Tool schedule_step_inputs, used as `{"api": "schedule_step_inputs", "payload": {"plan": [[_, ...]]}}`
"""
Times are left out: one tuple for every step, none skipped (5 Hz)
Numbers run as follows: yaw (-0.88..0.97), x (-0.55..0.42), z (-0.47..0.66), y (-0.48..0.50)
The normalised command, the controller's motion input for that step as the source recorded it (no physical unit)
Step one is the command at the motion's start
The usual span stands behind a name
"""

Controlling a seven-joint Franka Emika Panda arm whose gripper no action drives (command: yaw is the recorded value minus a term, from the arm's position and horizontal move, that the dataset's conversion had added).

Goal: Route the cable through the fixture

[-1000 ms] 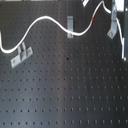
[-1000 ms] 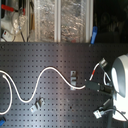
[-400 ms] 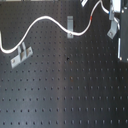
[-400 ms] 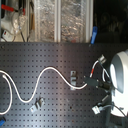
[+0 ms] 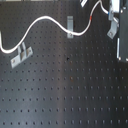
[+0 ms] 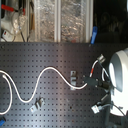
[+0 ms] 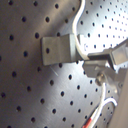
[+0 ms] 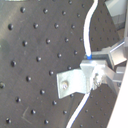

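A grey bracket (image 7: 59, 49) sits on the dark perforated board (image 7: 25, 90), upper centre of the frame. The white cable (image 7: 76, 30) comes down from the top edge along the bracket's right side. A gripper finger (image 7: 107, 59) reaches in from the right, close beside the bracket. A red-orange band (image 7: 91, 122) shows at the bottom edge.
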Motion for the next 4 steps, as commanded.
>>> {"api": "schedule_step_inputs", "payload": {"plan": [[0.02, -0.172, 0.01, -0.403], [0.00, -0.228, -0.17, -0.119], [0.03, -0.286, -0.14, -0.052], [0.09, -0.417, -0.10, -0.155]]}}
